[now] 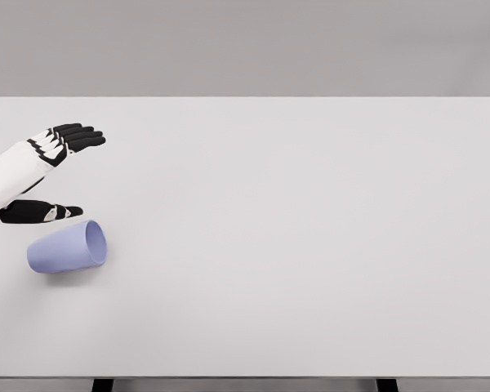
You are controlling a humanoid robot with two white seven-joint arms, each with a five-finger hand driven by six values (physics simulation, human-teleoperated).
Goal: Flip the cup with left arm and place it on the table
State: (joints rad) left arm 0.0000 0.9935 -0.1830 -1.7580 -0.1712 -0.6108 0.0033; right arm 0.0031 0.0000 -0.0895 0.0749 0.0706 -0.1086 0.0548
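lavender cup (67, 247) on its side at the left of the white tabletop (294, 237), mouth turned to the right and slightly toward the far edge. left hand (45, 175) above the cup's far side, reaching in from the left edge. black fingers (80, 136) stretched out and spread wide from the thumb (45, 211), holding nothing. thumb just beside the cup's upper wall; contact impossible to tell. right arm out of view.
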